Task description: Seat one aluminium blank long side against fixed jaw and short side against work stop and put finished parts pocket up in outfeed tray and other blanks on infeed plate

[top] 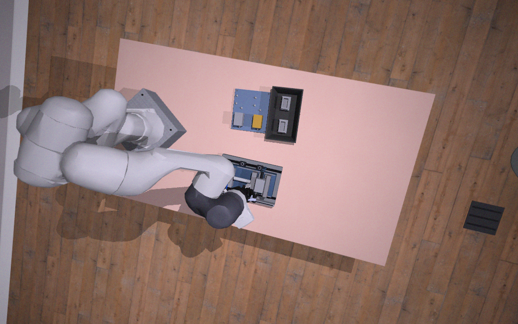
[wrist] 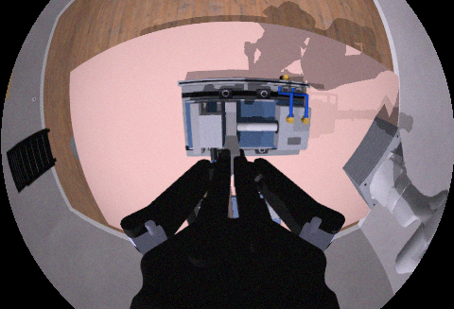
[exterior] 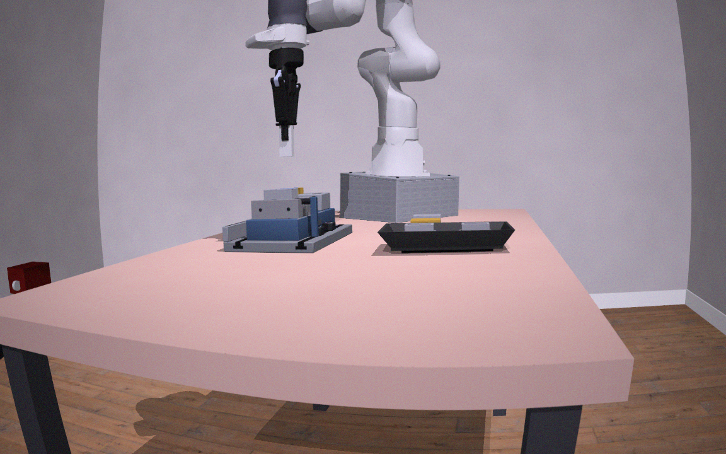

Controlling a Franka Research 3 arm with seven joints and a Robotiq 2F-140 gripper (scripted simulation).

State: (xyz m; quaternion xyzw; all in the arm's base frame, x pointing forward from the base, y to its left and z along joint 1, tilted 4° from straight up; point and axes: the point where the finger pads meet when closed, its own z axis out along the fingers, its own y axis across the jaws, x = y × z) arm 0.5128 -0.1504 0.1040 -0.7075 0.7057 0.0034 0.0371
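My gripper is shut above the vise; its narrow light tips are together, and no workpiece shows between them. A plain aluminium blank sits at the vise opening beside the fixed jaw, standing above the jaw top. Its contact with bars and stop is hidden. On the infeed plate lie an aluminium blank and a brass blank. Two finished parts lie pocket up in the outfeed tray.
The infeed plate has several small pins, and the tray's raised walls adjoin it. Blue hoses rise at the vise's robot-side end block. A white rod runs to the moving jaw. My arm covers part of the vise in the top view.
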